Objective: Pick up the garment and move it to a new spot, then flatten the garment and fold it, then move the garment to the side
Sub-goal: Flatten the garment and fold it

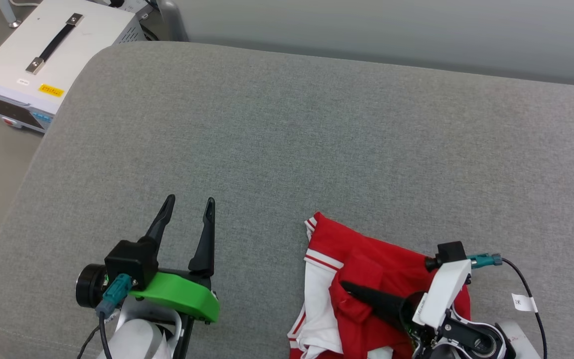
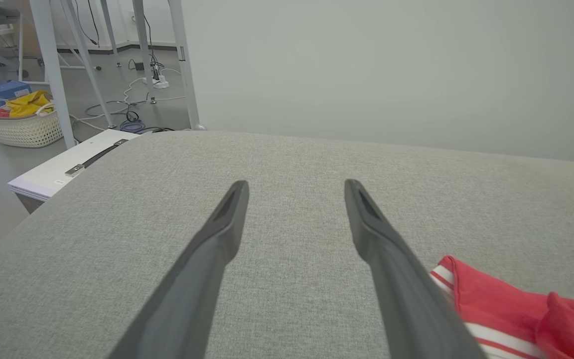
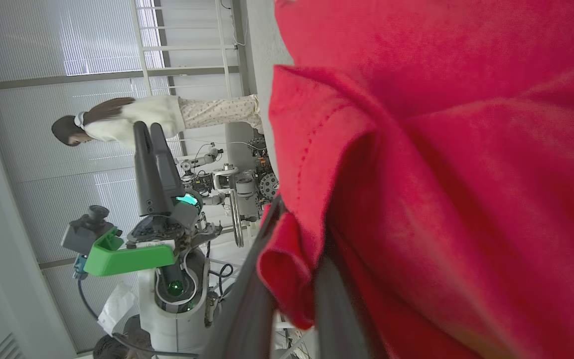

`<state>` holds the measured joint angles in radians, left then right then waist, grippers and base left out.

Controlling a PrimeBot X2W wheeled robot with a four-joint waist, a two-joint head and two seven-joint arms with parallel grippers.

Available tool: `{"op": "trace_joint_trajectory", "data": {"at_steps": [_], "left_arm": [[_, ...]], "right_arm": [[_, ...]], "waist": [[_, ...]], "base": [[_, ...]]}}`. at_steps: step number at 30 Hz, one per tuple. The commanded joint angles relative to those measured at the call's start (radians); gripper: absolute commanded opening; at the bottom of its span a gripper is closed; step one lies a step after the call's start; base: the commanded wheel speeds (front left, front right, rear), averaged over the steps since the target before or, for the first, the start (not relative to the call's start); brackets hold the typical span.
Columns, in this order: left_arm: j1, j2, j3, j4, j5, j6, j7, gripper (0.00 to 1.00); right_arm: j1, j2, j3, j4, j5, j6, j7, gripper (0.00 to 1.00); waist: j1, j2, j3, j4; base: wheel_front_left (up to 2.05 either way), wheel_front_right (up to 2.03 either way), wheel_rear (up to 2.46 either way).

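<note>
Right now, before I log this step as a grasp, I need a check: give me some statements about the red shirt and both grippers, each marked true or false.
1. The left gripper is open over bare grey cushion, apart from the garment. True.
2. The right gripper hangs open above the garment. False: it is shut on a red fold of it.
3. The garment lies spread flat in the cushion's middle. False: it is bunched up at the near right.
4. A white box with a black handle stands off the cushion's far left corner. True.
</note>
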<state>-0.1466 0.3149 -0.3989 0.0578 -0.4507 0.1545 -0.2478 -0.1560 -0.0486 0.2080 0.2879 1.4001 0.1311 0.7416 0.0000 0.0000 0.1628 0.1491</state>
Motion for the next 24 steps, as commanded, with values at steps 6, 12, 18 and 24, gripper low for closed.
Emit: {"op": "trace_joint_trajectory", "data": {"at_steps": [6,12,18,24], "left_arm": [[-0.021,-0.005,0.010,0.021,0.016,-0.014,-0.012,1.00],[-0.010,0.001,0.018,0.024,0.019,-0.016,-0.013,1.00],[0.007,0.005,0.027,0.025,0.020,-0.006,-0.013,1.00],[0.026,0.002,0.044,0.029,0.016,0.006,-0.014,1.00]], "right_arm": [[-0.025,-0.008,0.024,-0.044,-0.029,0.000,-0.085,1.00],[-0.012,-0.067,0.007,-0.183,-0.175,0.000,-0.263,1.00],[0.020,-0.131,-0.077,-0.180,-0.474,0.000,-0.510,1.00],[0.065,-0.148,-0.216,-0.185,-0.766,0.000,-0.622,1.00]], "waist": [[0.0000,0.0000,-0.008,-0.029],[0.0000,0.0000,-0.040,-0.065],[0.0000,0.0000,-0.070,-0.099],[0.0000,0.0000,-0.091,-0.131]], "base": [[0.00,0.00,0.00],[0.00,0.00,0.00],[0.00,0.00,0.00],[0.00,0.00,0.00]]}}
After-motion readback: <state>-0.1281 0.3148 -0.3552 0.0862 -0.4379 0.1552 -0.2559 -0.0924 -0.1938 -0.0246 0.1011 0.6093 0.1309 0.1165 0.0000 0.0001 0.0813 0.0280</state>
